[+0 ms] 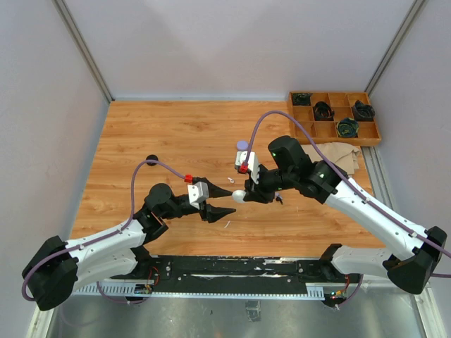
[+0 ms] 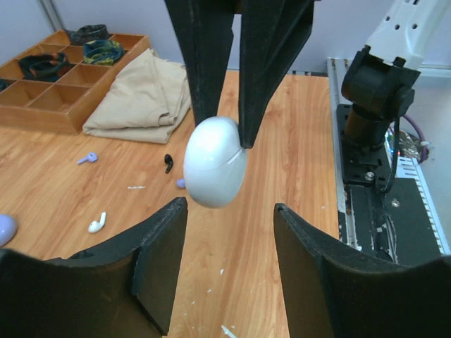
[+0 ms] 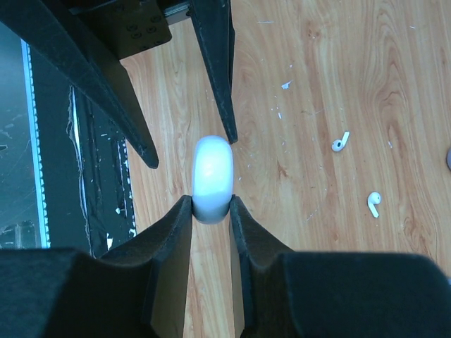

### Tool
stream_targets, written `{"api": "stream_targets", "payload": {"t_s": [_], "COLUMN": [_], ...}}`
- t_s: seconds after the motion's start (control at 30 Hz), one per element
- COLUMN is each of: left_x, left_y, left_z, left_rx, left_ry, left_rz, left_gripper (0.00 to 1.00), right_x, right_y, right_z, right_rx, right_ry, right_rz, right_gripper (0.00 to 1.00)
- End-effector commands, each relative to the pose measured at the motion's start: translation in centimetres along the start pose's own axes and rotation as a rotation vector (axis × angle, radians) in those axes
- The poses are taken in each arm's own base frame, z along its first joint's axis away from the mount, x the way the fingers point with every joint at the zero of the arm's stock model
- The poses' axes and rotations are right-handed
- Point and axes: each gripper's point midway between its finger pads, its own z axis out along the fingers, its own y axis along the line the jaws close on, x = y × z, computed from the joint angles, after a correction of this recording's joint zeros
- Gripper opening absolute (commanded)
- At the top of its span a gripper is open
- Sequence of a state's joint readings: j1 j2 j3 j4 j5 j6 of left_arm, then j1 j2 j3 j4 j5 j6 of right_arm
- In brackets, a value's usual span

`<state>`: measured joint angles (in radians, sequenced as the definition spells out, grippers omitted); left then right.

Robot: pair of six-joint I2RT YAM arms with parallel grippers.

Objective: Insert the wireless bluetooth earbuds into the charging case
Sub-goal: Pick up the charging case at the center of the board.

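Right wrist view: the right tool (image 3: pixel 210 205) is clenched on one end of a shut white case (image 3: pixel 212 165), holding it off the worktop (image 3: pixel 338 63), probably so the other arm can reach its lid; the left tool (image 3: pixel 192 149) stands released, one finger either side of the free end; white earbuds (image 3: pixel 340 141) lie loose on the wood, outside any case; no brand or writing is legible.

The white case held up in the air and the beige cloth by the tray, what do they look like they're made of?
White case: probably hard plastic, glossy; it shows bright highlights and a thin lid seam. Beige cloth: likely fabric, matte, with soft folds.
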<state>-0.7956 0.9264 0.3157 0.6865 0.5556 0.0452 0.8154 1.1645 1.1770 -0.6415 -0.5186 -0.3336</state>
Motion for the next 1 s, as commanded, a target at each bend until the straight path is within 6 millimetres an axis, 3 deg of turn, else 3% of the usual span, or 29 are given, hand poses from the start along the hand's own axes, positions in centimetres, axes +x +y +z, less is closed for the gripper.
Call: {"api": "stream_targets", "payload": {"t_s": [0.0,0.6,0.97], "left_x": [-2.5,-1.9,-1.2], "left_y": [-1.0,-1.4,-1.5], "left_z": [0.8,1.3,1.0], "left_rx": [0.08,0.098,0.082], "left_ry": [-0.078,-0.09,-0.092], "left_rz": [0.032,-0.072,-0.129], "left_gripper": [0.55,0.47,0.51], "right_x": [-0.8,-1.0,-1.5], "right_y": [0.8,1.7,1.6], "right_z": [-0.1,0.4,-0.3], "right_rx": [-0.051,-0.08,-0.052], "right_ry": [0.001,0.003,-0.035], "right_rz": [-0.053,-0.113,-0.132], "right_gripper": [0.03,0.02,0.01]}}
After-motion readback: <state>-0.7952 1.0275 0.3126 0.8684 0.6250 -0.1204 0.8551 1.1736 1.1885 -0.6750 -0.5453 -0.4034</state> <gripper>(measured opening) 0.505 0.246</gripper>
